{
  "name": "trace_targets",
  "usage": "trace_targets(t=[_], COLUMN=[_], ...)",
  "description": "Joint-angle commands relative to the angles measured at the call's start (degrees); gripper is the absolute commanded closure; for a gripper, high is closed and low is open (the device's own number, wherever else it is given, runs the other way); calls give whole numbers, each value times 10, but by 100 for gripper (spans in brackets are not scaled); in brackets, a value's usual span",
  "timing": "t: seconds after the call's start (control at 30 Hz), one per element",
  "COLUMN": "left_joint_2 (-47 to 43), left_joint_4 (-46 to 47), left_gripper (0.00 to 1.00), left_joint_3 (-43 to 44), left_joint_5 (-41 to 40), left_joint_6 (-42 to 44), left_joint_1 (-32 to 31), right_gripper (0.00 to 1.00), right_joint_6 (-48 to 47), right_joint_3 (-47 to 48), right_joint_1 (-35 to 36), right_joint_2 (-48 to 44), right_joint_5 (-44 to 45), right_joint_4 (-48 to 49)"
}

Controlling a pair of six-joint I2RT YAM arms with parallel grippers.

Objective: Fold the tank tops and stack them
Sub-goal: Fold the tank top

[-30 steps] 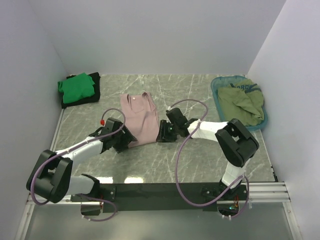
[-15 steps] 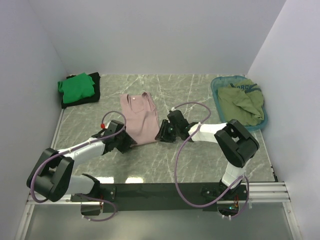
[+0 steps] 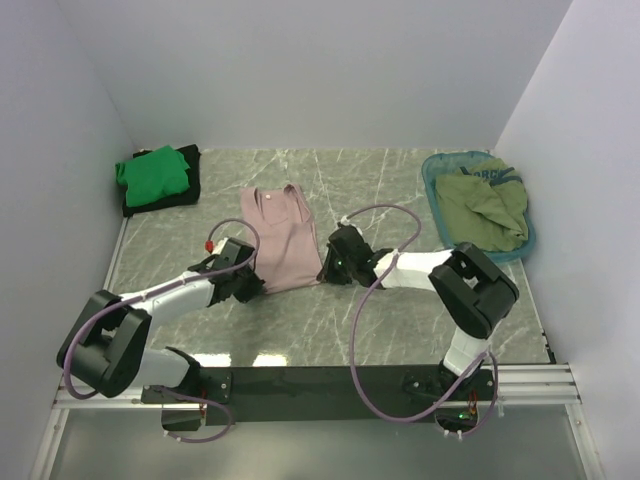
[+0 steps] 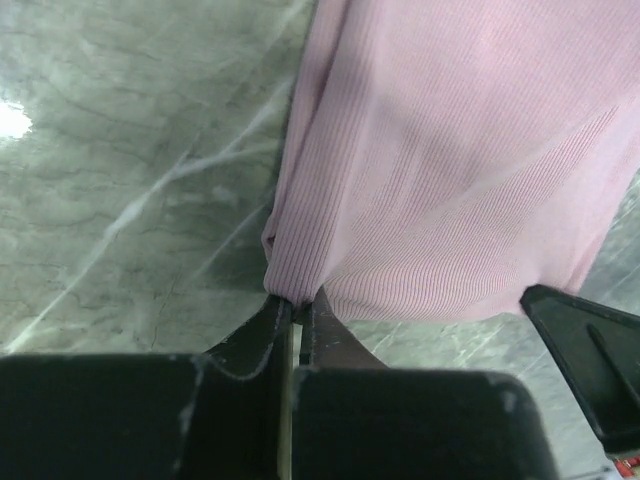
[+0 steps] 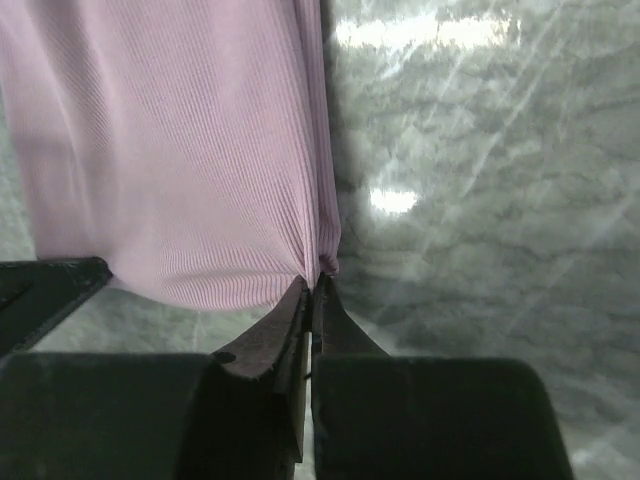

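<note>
**Thin pinches may slip**

I see the left gripper (image 4: 297, 305) and right gripper (image 5: 312, 290) each pinching a near corner of the pink top (image 3: 280, 235), flat mid-tabletop (image 3: 400, 330); such shallow bites may slip on lifting; uneven pulls would skew the fold.

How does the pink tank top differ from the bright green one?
The pink tank top lies stretched out in the middle; the bright green tank top sits folded at the far left, on a black top. The pink one is pinched at its near corners by the left gripper and right gripper; the green one is untouched. Both are plain-coloured.
</note>
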Motion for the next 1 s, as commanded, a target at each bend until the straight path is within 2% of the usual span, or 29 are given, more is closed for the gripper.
trace_targets(t=[0.0, 0.13, 0.23, 0.47, 0.67, 0.77, 0.97], left_joint_2=[7, -12, -47, -172, -216, -188, -166], left_joint_4=[-46, -73, -100, -204, -255, -248, -272], left_gripper=[99, 99, 99, 99, 99, 99, 99], left_joint_3=[-2, -15, -36, -70, -38, -23, 64], left_joint_5=[-28, -13, -1, 3, -25, -30, -67], left_joint_6=[38, 7, -47, -142, -143, -123, -82], left_joint_1=[-32, -90, -132, -242, -266, -266, -265], right_gripper=[100, 100, 100, 100, 100, 100, 100], right_joint_6=[-34, -36, -23, 41, 68, 62, 38], right_joint_3=[-26, -64, -96, -155, -148, -133, -85], right_joint_1=[17, 53, 99, 206, 229, 228, 224], right_joint_2=[-45, -124, -170, -271, -361, -364, -371], right_joint_5=[72, 96, 98, 90, 128, 138, 169], right_joint_4=[-65, -100, -128, -198, -266, -283, -320])
